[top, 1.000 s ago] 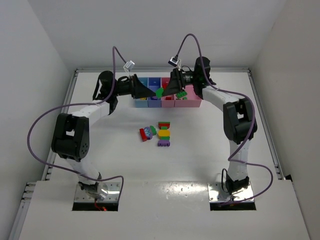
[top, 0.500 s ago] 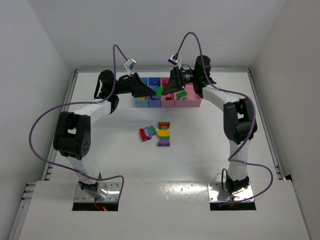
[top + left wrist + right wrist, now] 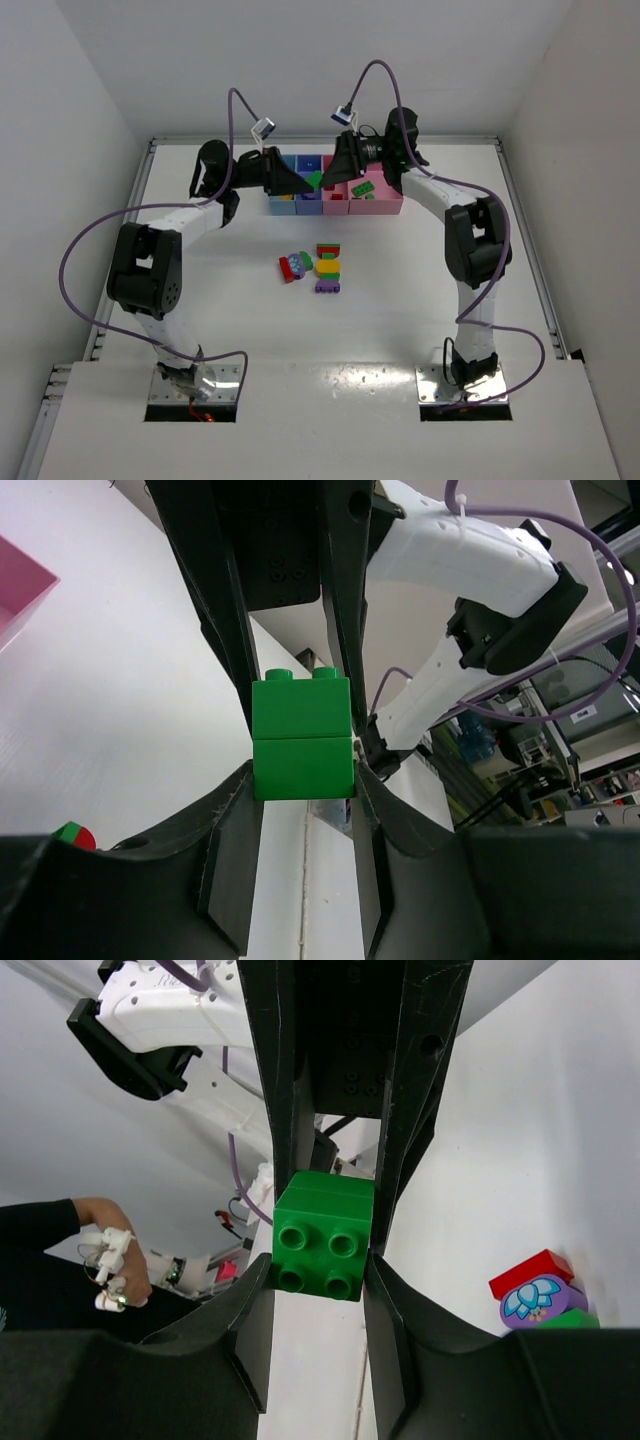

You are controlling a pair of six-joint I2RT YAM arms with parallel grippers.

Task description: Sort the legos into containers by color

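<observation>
Jaws on both my arms are partly closed, left gripper (image 3: pixel 303 778) and right gripper (image 3: pixel 320 1265). On the table (image 3: pixel 400 300) sit the containers (image 3: pixel 386 209), and nearer me a bunch of loose legos (image 3: pixel 318 267). Up over the containers, both jaws pinch one little green stack (image 3: pixel 316 180) of two bricks, one from each end. I think it is light, hard and slippery, so the flat sides are best to hold. A second ago my left jaws were apart.
</observation>
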